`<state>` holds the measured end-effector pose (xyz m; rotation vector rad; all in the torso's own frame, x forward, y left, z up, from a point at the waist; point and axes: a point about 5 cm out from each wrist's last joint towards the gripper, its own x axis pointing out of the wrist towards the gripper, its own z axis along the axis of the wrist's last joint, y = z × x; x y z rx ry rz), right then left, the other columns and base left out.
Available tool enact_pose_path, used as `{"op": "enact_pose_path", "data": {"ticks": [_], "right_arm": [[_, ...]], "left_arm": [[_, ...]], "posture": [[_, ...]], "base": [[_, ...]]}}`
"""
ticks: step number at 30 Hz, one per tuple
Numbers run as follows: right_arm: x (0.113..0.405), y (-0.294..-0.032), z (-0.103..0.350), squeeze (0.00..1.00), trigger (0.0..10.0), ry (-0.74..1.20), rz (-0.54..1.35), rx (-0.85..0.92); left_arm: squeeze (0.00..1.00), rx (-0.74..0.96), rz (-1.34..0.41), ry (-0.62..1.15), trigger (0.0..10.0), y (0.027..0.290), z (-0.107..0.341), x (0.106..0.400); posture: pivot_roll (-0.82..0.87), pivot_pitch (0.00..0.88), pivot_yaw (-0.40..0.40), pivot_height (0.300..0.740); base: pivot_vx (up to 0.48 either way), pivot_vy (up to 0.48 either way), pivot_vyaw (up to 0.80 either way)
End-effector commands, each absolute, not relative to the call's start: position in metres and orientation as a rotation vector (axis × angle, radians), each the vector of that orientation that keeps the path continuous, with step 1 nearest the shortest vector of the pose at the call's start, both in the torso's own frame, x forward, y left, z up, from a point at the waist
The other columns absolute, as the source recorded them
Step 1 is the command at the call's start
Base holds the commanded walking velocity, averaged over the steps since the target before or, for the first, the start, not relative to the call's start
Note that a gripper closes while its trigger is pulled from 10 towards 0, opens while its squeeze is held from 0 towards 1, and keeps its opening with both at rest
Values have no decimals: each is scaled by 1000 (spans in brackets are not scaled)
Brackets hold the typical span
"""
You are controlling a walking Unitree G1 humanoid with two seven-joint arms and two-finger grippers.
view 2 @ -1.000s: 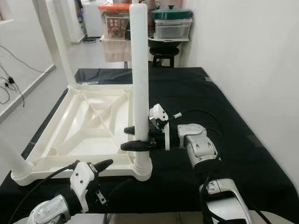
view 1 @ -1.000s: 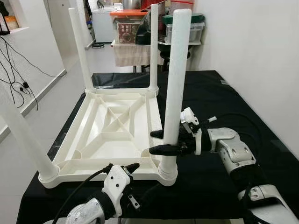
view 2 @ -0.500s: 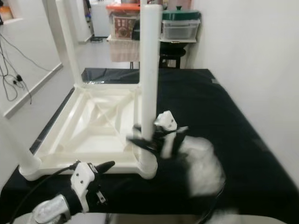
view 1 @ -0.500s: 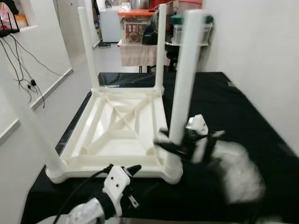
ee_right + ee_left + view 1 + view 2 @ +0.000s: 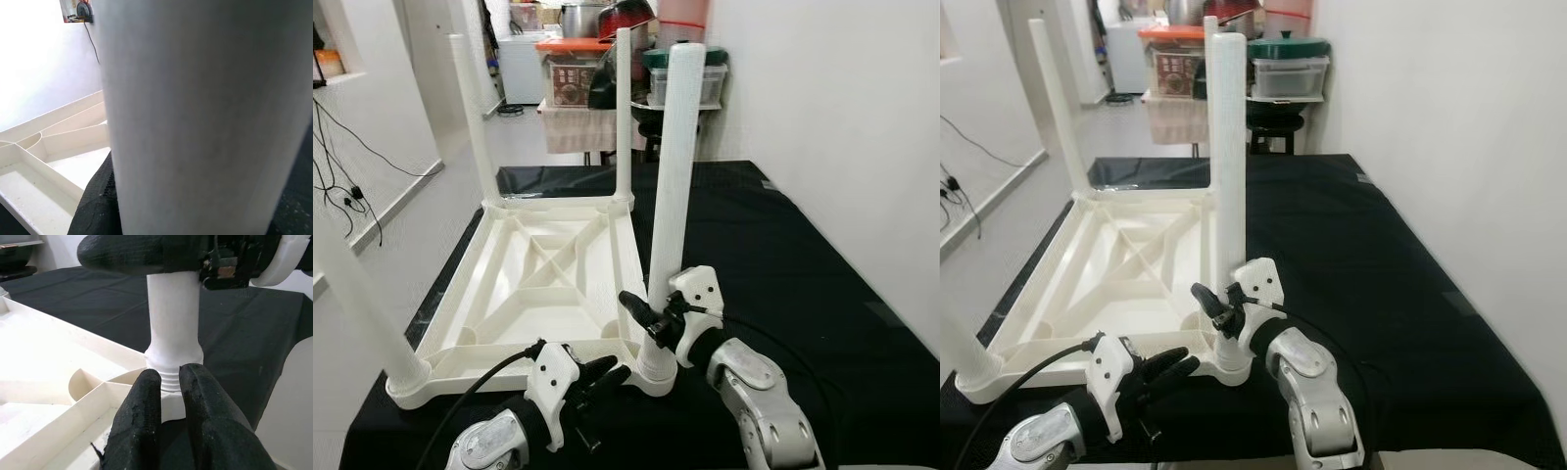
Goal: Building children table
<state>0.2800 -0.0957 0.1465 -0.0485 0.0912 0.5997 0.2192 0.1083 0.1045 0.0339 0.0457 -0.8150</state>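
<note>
1. Black cloth (image 5: 783, 255) covers the work surface against a white wall (image 5: 842, 117).
2. Tabletop (image 5: 538, 284), white plastic, lies upside down on the cloth with its ribbed underside facing up. Four legs stand upright in its corner sockets.
3. Near-right leg (image 5: 668, 186) is seated in its socket; a threaded collar shows at its base in the left wrist view. The near-left leg (image 5: 357, 294) is cut off by the frame edge.
4. Right gripper (image 5: 651, 318) is closed around the near-right leg, low down, just above the collar. One black finger (image 5: 636, 306) shows on the leg's left side; the other is hidden behind the leg. In the right wrist view the leg sits so close that little else can be made out.
5. Left gripper (image 5: 607, 370) has its fingers slightly apart, holding nothing, tips just beside the base of the same leg at the tabletop's near edge. Contact cannot be confirmed.
6. Background shelving and containers (image 5: 690, 73) are too distant to detail.
</note>
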Motion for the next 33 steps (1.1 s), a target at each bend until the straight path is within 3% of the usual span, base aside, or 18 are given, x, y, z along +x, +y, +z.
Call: {"op": "enact_pose_path", "data": {"ticks": [1, 7, 10, 11, 19, 20, 21, 22, 33], "right_arm": [[282, -104, 124, 1000, 10000, 224, 612, -56], [294, -115, 150, 1000, 10000, 75, 912, -60], [296, -119, 154, 1000, 10000, 51, 974, -81], [303, -127, 157, 0, 10000, 54, 1057, -108], [324, -137, 160, 0, 10000, 81, 1126, -117], [328, -139, 160, 0, 6706, 90, 1144, -111], [332, -140, 159, 0, 6706, 96, 1174, -102], [335, -143, 158, 0, 0, 107, 1194, -86], [342, -159, 153, 0, 0, 114, 1140, -95]], "left_arm": [[0, 47, -799, 39, 10000, 110, 104, 223], [0, 49, -804, 33, 10000, 108, 104, 227], [0, 49, -804, 31, 10000, 107, 103, 228], [0, 51, -801, 25, 10000, 106, 103, 230], [0, 52, -781, 16, 10000, 106, 103, 231], [0, 52, -776, 14, 10000, 106, 102, 231], [0, 52, -773, 13, 10000, 106, 102, 230], [0, 47, -771, 12, 10000, 107, 101, 229], [0, -4, -785, 8, 10000, 105, 106, 218]], "posture": [[35, 0, -22, 740], [37, 0, -26, 740], [38, 0, -27, 740], [45, 0, -34, 740], [64, 0, -48, 740], [64, 0, -48, 740], [74, 0, -53, 740], [81, 0, -57, 740], [68, 0, -52, 740]], "base": [[0, 0, 0], [0, 0, 0], [0, 0, 0], [0, 0, 0], [0, 0, 0], [0, 0, 0], [0, 0, 0], [0, 0, 0], [0, 0, 0]]}}
